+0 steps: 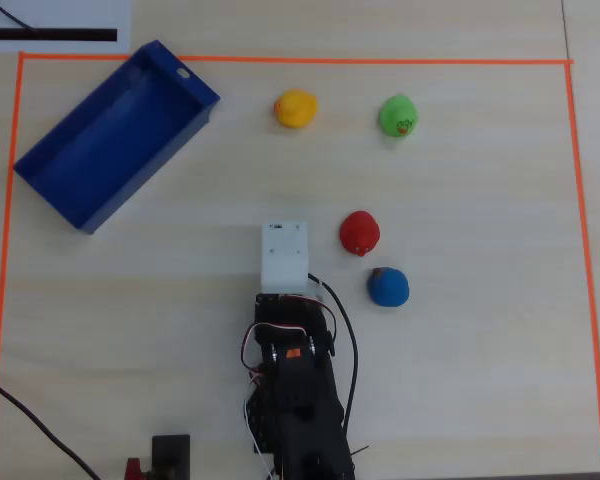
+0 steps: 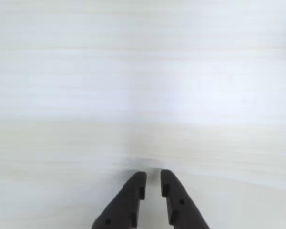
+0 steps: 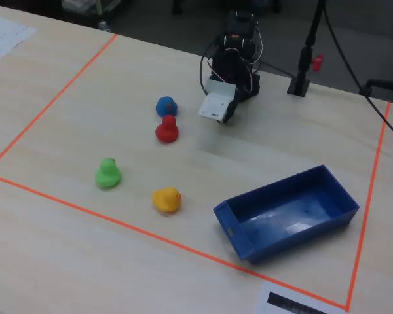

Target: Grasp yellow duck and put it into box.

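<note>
Wrist view: gripper [image 2: 152, 177] nearly closed, bare table [image 2: 143, 95], ducks unseen.

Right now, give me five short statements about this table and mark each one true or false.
1. The yellow duck lies inside the box. False: it sits on the table outside it.
2. The gripper holds nothing. True.
3. The red duck sits next to the blue duck. True.
4. The green duck is in the gripper. False: it stands alone on the table.
5. The box is empty. True.
</note>
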